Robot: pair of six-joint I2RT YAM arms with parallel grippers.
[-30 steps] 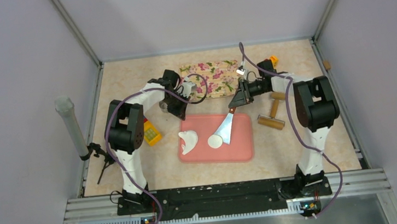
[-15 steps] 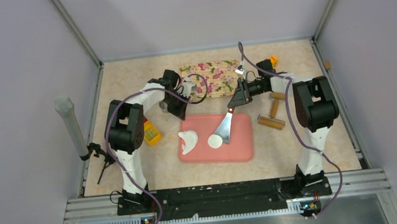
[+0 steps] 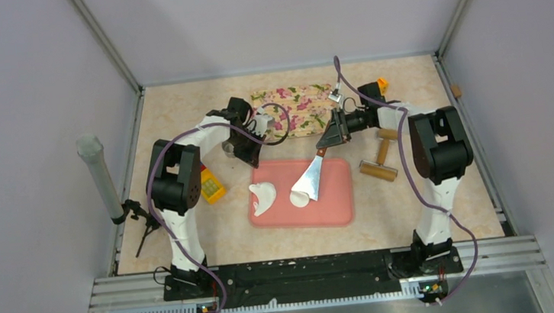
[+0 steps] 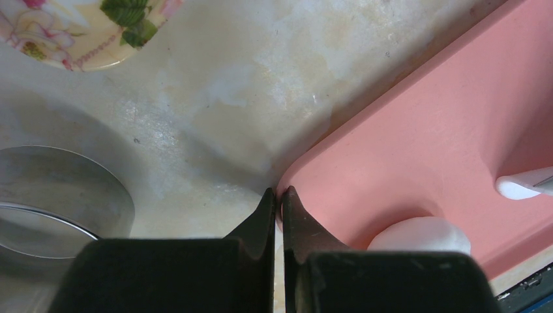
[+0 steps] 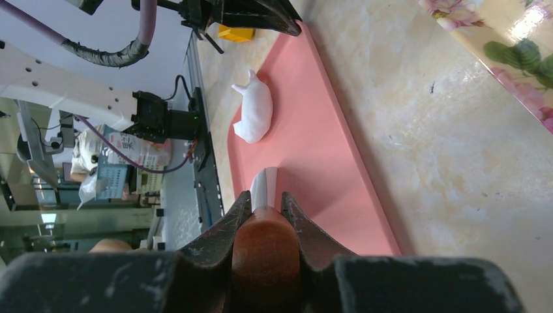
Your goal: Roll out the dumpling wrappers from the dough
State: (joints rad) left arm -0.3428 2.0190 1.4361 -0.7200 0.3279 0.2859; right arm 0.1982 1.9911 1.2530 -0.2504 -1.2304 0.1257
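The pink mat carries the irregular white dough on its left and one round dumpling wrapper in the middle. My right gripper is shut on the brown handle of a metal spatula; its blade slants down onto the wrapper's far right edge and covers part of it. In the right wrist view the handle sits between the jaws, with the dough beyond. My left gripper is shut on the mat's far left corner. The dough also shows in the left wrist view.
A silver ring cutter stands on the table left of the mat corner. A floral tray lies behind the mat. A wooden rolling pin lies to the right, a yellow object to the left.
The spatula blade has shifted slightly left over the wrapper, which is now partly covered. The left gripper has stayed at the mat corner.
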